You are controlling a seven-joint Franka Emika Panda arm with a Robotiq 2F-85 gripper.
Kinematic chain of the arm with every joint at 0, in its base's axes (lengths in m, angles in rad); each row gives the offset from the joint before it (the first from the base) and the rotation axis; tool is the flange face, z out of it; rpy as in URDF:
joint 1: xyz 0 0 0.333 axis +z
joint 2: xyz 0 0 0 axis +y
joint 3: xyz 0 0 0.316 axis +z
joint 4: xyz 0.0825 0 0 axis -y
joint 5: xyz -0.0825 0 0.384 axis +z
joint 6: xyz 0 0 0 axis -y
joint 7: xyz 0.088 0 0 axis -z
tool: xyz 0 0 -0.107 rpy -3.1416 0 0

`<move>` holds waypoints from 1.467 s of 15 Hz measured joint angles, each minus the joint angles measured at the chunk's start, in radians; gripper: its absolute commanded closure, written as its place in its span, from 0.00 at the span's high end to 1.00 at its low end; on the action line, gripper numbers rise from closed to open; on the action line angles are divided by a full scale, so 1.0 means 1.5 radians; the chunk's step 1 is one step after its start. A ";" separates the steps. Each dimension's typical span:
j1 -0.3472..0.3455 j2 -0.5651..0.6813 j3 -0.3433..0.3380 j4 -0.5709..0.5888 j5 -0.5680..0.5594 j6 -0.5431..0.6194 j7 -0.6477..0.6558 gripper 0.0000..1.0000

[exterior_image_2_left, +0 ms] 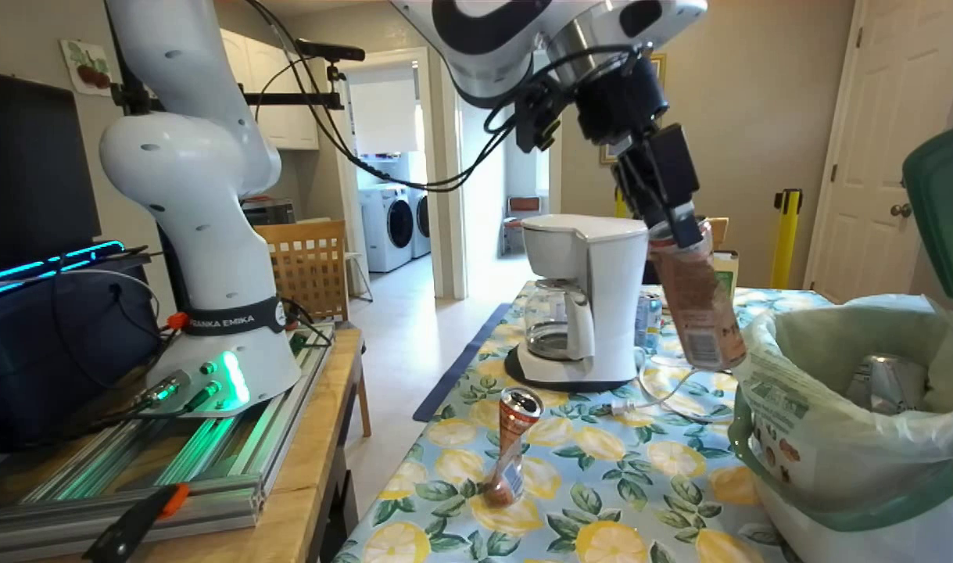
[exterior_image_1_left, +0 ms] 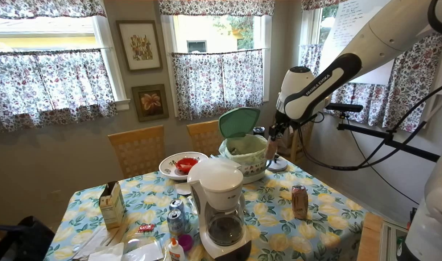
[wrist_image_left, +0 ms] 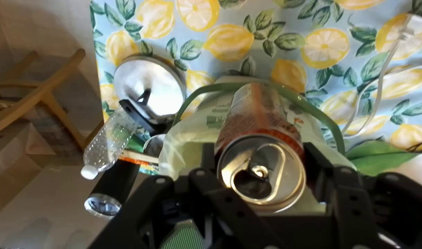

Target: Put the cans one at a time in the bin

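Orange-brown can point(exterior_image_2_left: 699, 313) tilted, clamped in my gripper point(wrist_image_left: 258, 159), right of centre in an exterior view, just left of the bin point(exterior_image_2_left: 875, 512) at lower right, where a silvery can point(exterior_image_2_left: 886, 383) sits inside. I've another orange-brown can point(exterior_image_1_left: 300, 202) standing on the tablecloth point(exterior_image_1_left: 273, 208), lower right of an exterior view; two silvery-blue cans point(exterior_image_1_left: 176, 222) beside the coffee maker point(exterior_image_1_left: 221, 199), lower left of centre.

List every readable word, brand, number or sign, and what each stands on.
"FRANKA EMIKA": black panel on the white robot arm.
"RANKA EMIKA", its start unclear: black band around the arm's white base.
Too small or blurred to read: print on orange-brown metal can in the claw, standing orange-brown can, silvery-blue metal cans, pale-green plastic liner, tan carton, white coffee maker; handwriting on the white paper sheet.
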 measured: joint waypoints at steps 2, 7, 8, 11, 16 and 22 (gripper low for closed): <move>-0.002 -0.006 0.005 0.031 0.000 -0.005 0.001 0.37; -0.003 0.017 0.009 0.099 0.002 -0.005 0.001 0.37; -0.003 0.029 0.009 0.111 0.002 -0.005 0.001 0.37; -0.003 0.075 0.009 0.148 0.005 -0.001 0.001 0.37; -0.002 0.154 0.009 0.204 0.006 0.025 0.001 0.87; 0.009 0.198 0.009 0.242 0.033 0.048 0.032 1.00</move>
